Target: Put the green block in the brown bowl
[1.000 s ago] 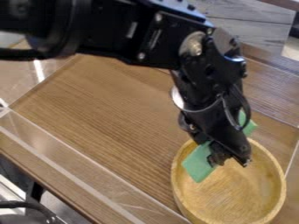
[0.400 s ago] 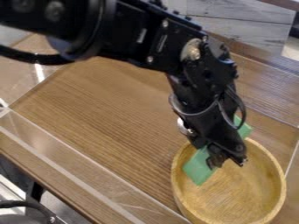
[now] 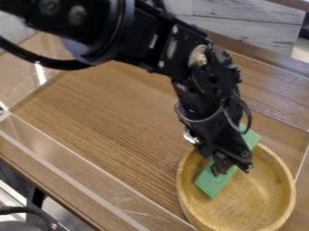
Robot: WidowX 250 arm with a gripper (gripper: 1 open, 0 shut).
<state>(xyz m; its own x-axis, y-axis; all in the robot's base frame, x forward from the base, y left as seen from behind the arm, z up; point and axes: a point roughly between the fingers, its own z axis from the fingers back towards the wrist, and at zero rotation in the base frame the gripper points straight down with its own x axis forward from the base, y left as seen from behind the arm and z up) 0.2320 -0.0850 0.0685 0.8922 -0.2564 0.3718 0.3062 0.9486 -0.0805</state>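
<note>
1. From my one camera view I see the black arm [image 3: 133, 45] reaching in from the upper left, bent downward over the near right part of the table [image 3: 97, 117].
2. The end effector [image 3: 229, 162] points steeply down, its tips inside the rim of the brown bowl [image 3: 268, 200].
3. The green block [image 3: 220, 183] lies tilted under the end effector: its lower end sits over the bowl's inner floor near the left wall, and its upper end shows again as a green corner past the black fingers, above the bowl's far rim.
4. The fingers straddle the middle of the block and hide that stretch of it. I cannot tell from here whether they grip it or stand slightly clear of its sides; the gap between them looks narrow, about the block's width.
5. Whether the block's low end touches the wood or hangs just above it, I cannot tell.
6. The bowl sits at the near right corner of the wood-grain table, partly cut off by the bottom edge of the view.
</note>
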